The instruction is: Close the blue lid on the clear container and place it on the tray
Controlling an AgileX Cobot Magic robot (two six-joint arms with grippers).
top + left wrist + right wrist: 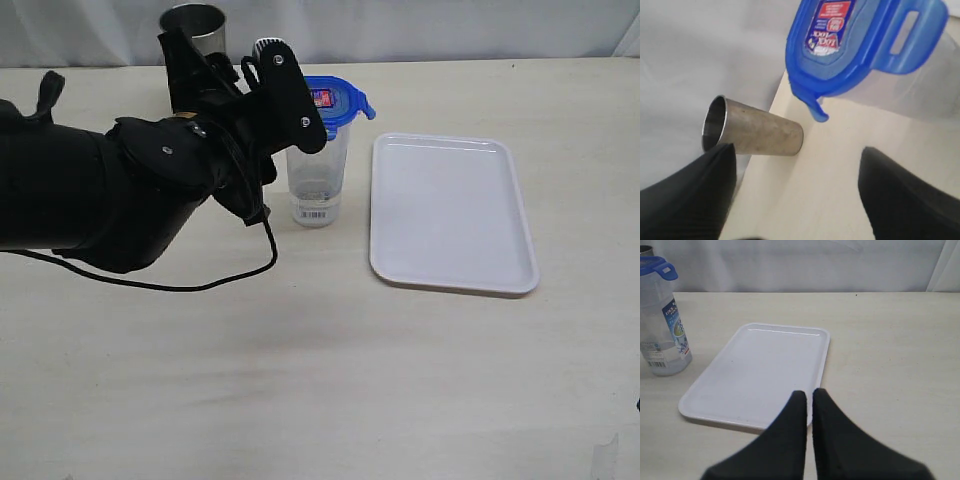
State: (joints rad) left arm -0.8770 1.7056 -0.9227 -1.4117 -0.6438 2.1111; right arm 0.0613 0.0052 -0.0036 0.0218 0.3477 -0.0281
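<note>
Ext. cam: high, down on whole table (300, 380). L wrist: close on lid (865, 50). R wrist: low, facing tray (765, 370). All share container (660, 315).

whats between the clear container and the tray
Nothing: only bare tabletop separates the clear container from the tray, clearest in the exterior view.

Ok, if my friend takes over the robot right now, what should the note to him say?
Left gripper: open, empty, close by the lid.
Right gripper: shut, empty, hovering by the tray.
The lid sits on top of the container, which stands on the table left of the tray in the exterior view.
Done: lid placed on.
Left: its flaps stick out and look unsnapped, so press them down, then set the container on the tray.
</note>
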